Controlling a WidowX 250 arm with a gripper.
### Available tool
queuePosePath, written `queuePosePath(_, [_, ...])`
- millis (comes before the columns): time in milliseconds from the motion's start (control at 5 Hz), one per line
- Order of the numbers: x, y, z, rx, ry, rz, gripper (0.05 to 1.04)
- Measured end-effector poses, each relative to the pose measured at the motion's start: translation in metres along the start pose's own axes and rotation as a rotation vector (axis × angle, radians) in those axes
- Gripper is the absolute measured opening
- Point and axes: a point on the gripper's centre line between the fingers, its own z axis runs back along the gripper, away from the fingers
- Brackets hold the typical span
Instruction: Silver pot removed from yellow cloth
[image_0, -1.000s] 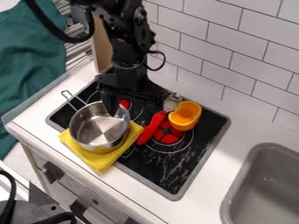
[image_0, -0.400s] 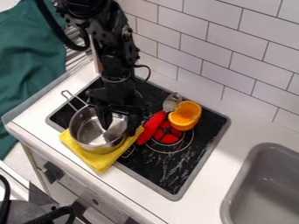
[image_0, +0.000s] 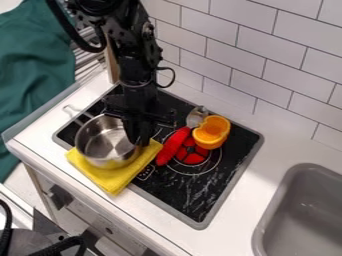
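Observation:
The black gripper hangs over the stove at the right rim of the silver pot, shut on that rim, with one finger on the inner side of the wall. The pot is upright, its wire handle pointing to the upper left. Beneath it lies the folded yellow cloth, its front corner and right side showing. Whether the pot's base still touches the cloth, I cannot tell.
Right of the gripper, a red object lies beside an orange cup and a small silvery item on the black stove top. A grey sink is at lower right; a tiled wall stands behind.
The gripper went left and down to the pot, then closed on its right rim. The pot has shifted slightly left and up in the view, and the cloth slightly left.

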Motion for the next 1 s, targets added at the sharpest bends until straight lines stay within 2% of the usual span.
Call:
queuePosePath(200, [0.002, -0.003, 0.001, 0.012, 0.001, -0.026, 0.056])
queuePosePath(400, [0.010, -0.013, 0.009, 0.043, -0.016, -0.084, 0.054])
queuePosePath(600, [0.037, -0.029, 0.023, 0.037, -0.087, -0.134, 0.054])
queuePosePath(800, [0.061, -0.039, 0.016, 0.017, -0.084, -0.136, 0.054])
queuePosePath(1000, [0.076, -0.046, 0.007, -0.017, -0.083, -0.103, 0.054])
